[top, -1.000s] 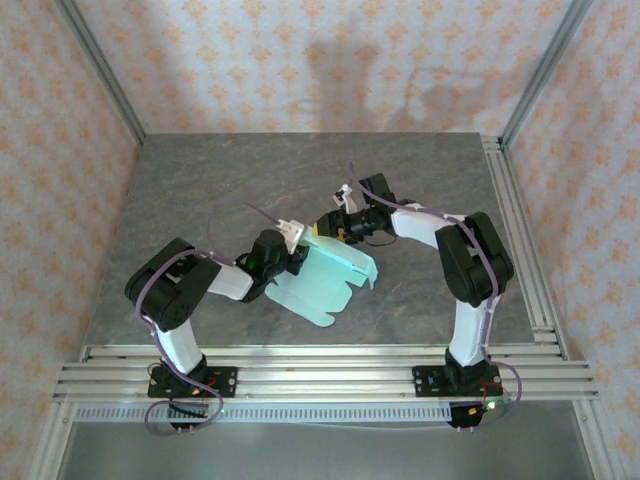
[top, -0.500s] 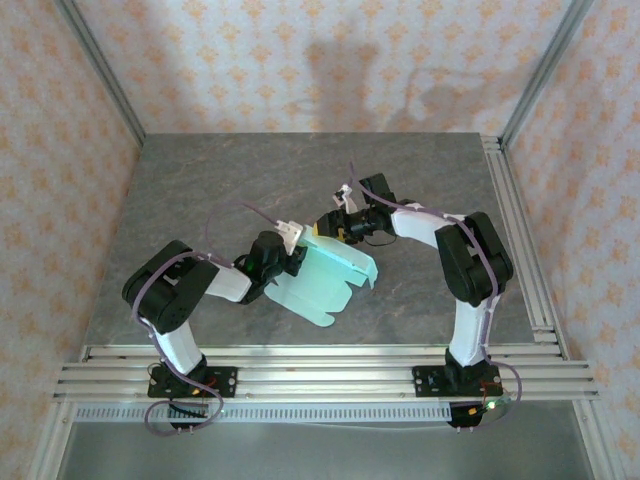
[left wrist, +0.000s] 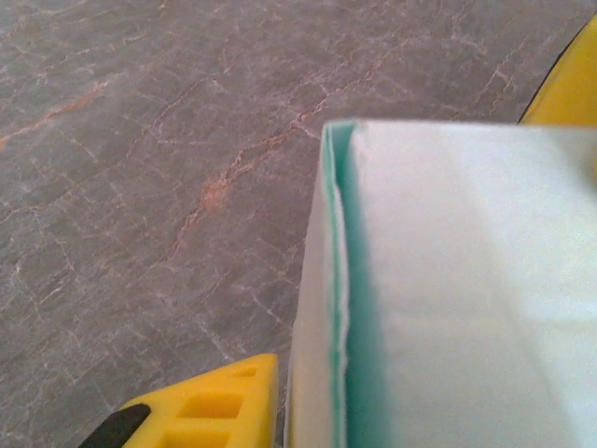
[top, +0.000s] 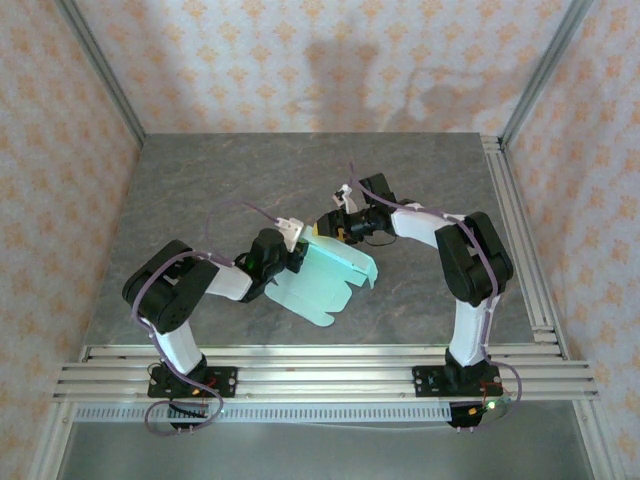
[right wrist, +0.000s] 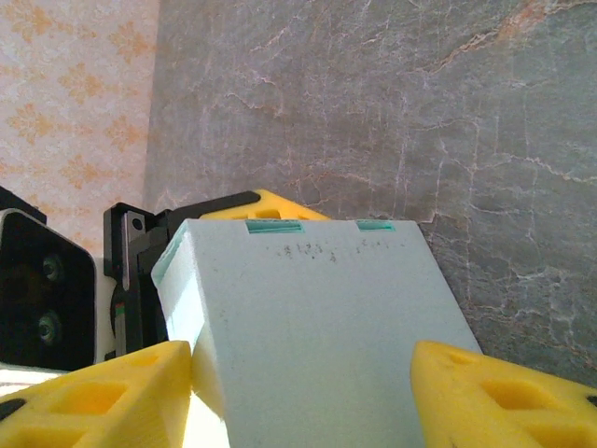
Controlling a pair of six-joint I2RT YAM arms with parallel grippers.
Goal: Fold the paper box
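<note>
The paper box (top: 330, 275), pale mint-green card, lies partly folded at the table's middle, its rounded flaps spread toward the near edge. My left gripper (top: 297, 252) is at its left end. In the left wrist view one yellow finger (left wrist: 205, 406) presses against a doubled upright wall of the paper box (left wrist: 448, 280); the other finger is hidden behind the card. My right gripper (top: 334, 226) comes in from the right. Its open jaws (right wrist: 303, 359) stand in front of the folded box body (right wrist: 308, 308).
The grey marbled table (top: 200, 190) has free room on all sides of the box. Aluminium rails (top: 320, 360) run along the near edge and the right side. Patterned walls enclose the cell.
The left jaws have closed further on the card wall, and the left arm has hardly moved. The right gripper and the box have stayed put.
</note>
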